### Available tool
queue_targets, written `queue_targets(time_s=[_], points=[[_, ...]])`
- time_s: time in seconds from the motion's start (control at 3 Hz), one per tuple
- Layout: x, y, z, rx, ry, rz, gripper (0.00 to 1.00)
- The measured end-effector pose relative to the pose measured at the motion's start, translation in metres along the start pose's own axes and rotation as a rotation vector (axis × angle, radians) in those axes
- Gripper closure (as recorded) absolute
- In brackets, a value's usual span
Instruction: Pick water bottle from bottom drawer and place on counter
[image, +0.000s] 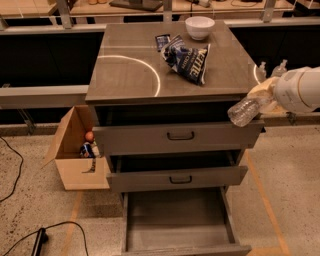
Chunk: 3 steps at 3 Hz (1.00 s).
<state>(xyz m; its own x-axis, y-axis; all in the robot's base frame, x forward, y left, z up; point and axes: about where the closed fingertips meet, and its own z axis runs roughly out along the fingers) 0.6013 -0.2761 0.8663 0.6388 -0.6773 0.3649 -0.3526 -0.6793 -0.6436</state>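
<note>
The water bottle (245, 110) is a small clear crinkled bottle held in the air at the cabinet's right front corner, about level with the counter's edge. My gripper (263, 96) is shut on the bottle's far end, and the bottle points left and slightly down. My white arm (300, 90) comes in from the right. The counter (130, 70) is a grey metal top with a curved light mark. The bottom drawer (177, 220) stands pulled out, and its grey floor is bare.
A dark chip bag (187, 57), a small dark packet (162, 41) and a white bowl (199, 26) lie on the back of the counter. Two pump-top dispensers (271, 69) stand right of the cabinet. The two upper drawers (180, 136) are partly open. A cardboard box (75, 150) sits at the left.
</note>
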Motion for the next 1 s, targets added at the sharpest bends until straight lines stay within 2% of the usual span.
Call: queue_targets(time_s=[0.33, 0.67, 1.0], points=[[0.032, -0.026, -0.012, 0.039, 0.035, 0.000, 1.00], [0.063, -0.054, -0.010, 0.063, 0.034, 0.014, 1.00], [0.083, -0.071, 0.021, 0.091, 0.017, 0.057, 1.00]])
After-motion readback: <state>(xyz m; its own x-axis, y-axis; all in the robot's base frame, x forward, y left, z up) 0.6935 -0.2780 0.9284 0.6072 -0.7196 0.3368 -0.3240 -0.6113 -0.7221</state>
